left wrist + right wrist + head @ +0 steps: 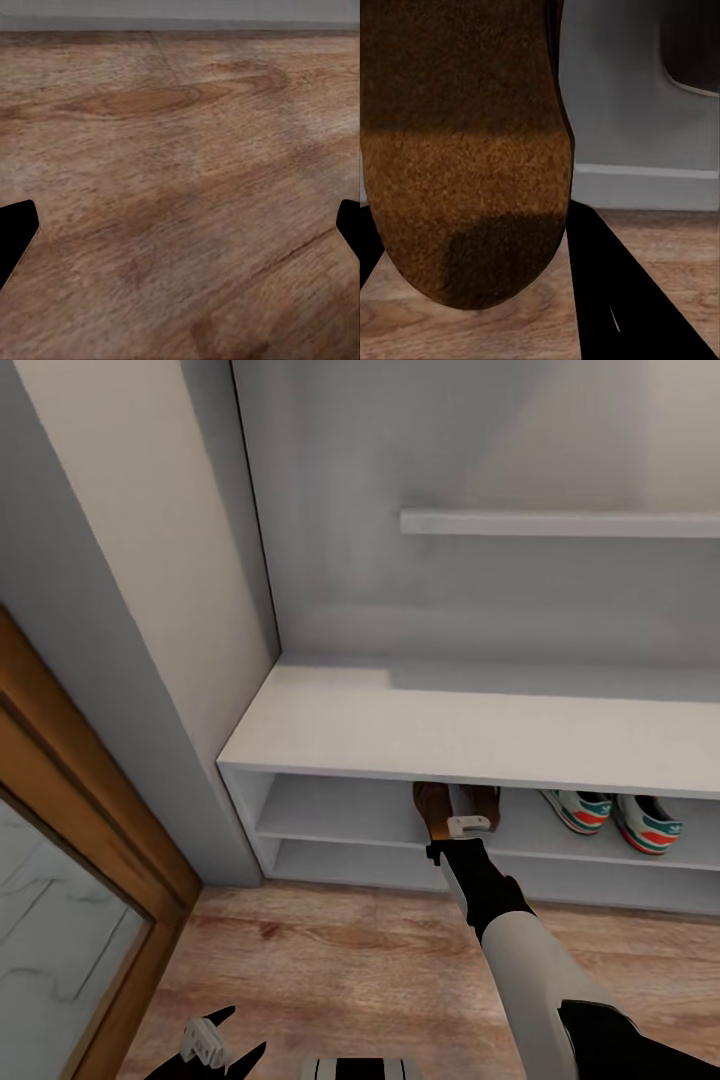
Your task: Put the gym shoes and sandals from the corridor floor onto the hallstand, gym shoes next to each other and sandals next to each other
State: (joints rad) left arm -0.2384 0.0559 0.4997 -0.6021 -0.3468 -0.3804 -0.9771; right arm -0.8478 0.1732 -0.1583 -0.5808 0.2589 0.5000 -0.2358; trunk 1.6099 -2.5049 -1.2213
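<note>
Reaching into the hallstand point(330, 815) upper tier, the right tool point(470, 826) grips a sandal point(432, 807) just ahead, gym shoes point(610, 815) rightward, while the left tool point(215, 1050) hangs open, empty.

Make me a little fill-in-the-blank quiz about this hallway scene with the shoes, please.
1. The white lace-up sneakers with green stripes sit on the rack's ____ tier.
2. The right end effector is holding a dark reddish-brown leather ____.
3. The sneakers stand to the ____ of that item in the head view.
4. The floor is made of ____-grain planks.

Missing words: upper; sandal; right; wood
</note>
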